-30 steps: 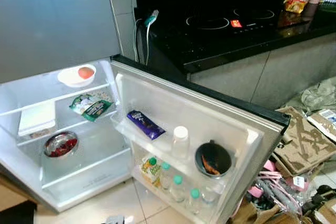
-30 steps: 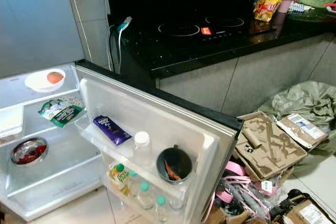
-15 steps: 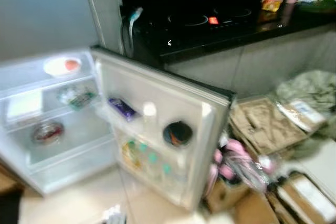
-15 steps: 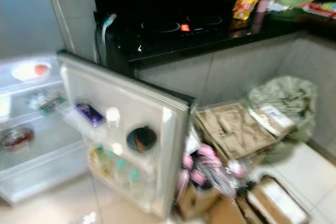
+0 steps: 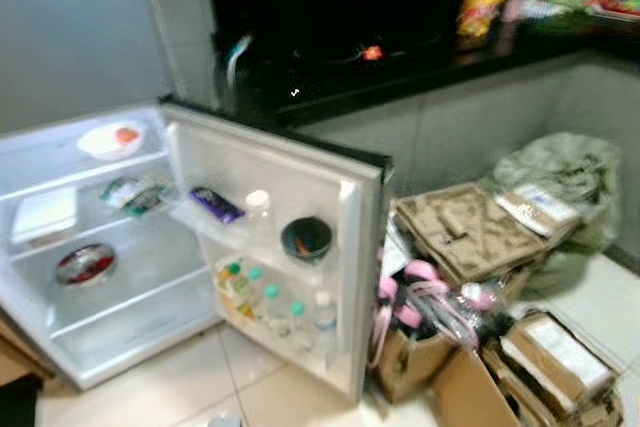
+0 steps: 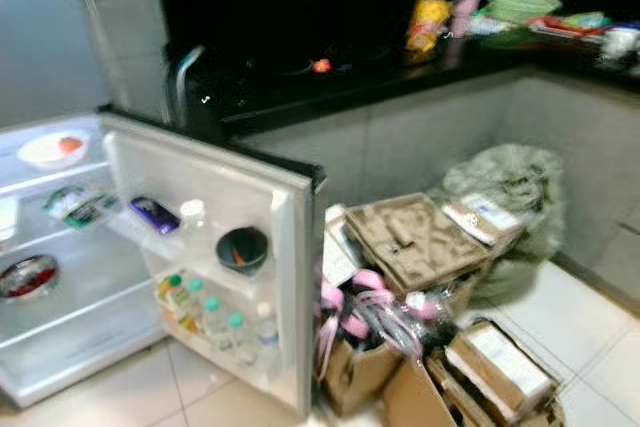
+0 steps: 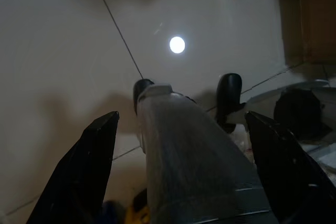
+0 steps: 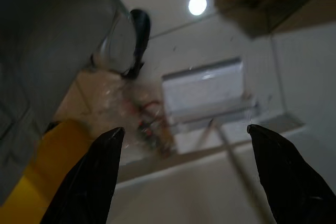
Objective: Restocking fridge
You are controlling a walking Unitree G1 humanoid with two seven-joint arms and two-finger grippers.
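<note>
Now my head camera has swung right and pulled back compared with a second ago: the fridge [image 5: 60, 347] sits at the left of the frame, and the floor clutter fills the lower right. I read that as my turning away from the shelves to fetch stock, with nothing yet in hand.

Left eye view: the white door [image 5: 345, 277] stands wide open. Its smooth plastic racks hold a purple bar [image 5: 215, 205], a dark round bowl [image 5: 306, 239] and a row of green-capped bottles [image 5: 268, 305]. On the glass shelves at the left sit a white dish [image 5: 105, 140] and a shiny metal bowl [image 5: 85, 264].

Right eye view: moulded cardboard trays [image 6: 415, 239], a crumpled green bag [image 6: 505, 187] and open cartons [image 6: 495, 367] crowd the glossy tiles (all a bit blurred). A yellow packet [image 6: 425, 22] stands on the black counter [image 6: 400, 72] at upper right.

Left wrist view: the left gripper [image 7: 181, 145] hangs over pale tile, fingers spread wide and empty.

Right wrist view: the right gripper [image 8: 184, 156] is likewise spread apart, holding nothing.
</note>
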